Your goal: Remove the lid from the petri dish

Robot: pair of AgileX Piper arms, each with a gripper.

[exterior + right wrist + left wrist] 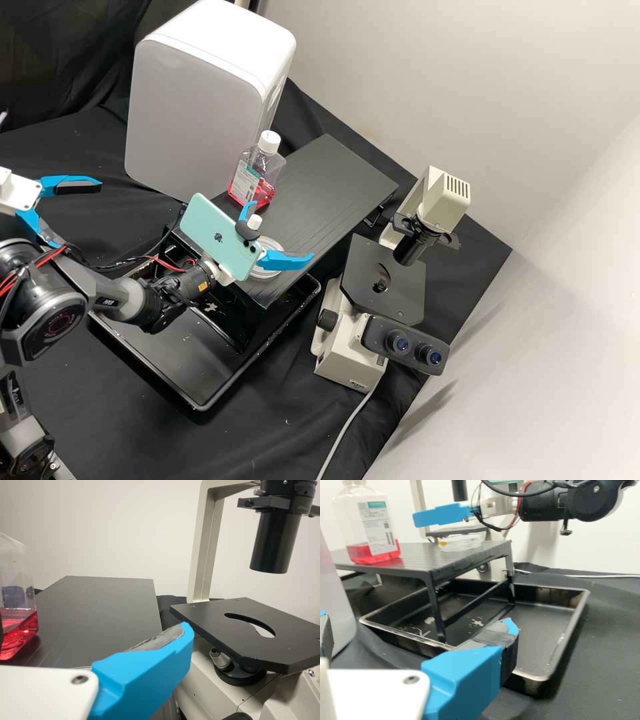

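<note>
Petri dish of clear plastic, round and shallow [272, 248], sat at the near edge of the raised black ribbed platform [333, 187]; whether it was covered I could not tell. My right claw [283, 229] hung at that edge with its two blue fingers spread wide, one on either side of the dish, and it had hold of nothing. I could not make out whether either finger touched the plastic. In my left wrist view, one of those fingers showed just above the dish. My left claw [73, 210] was well apart from all this, out over the black cloth of the bench [133, 440]. Its fingers were also wide open and empty. Farther back on the same platform stood a clear square flask with red liquid and a white cap [257, 175], upright. The platform's legs stood in a shallow black metal tray [200, 400]. Behind the platform was a tall white rounded box [200, 93]. Beside the platform, on the cloth, stood a cream and black microscope [373, 333], its black stage near the platform's edge.
</note>
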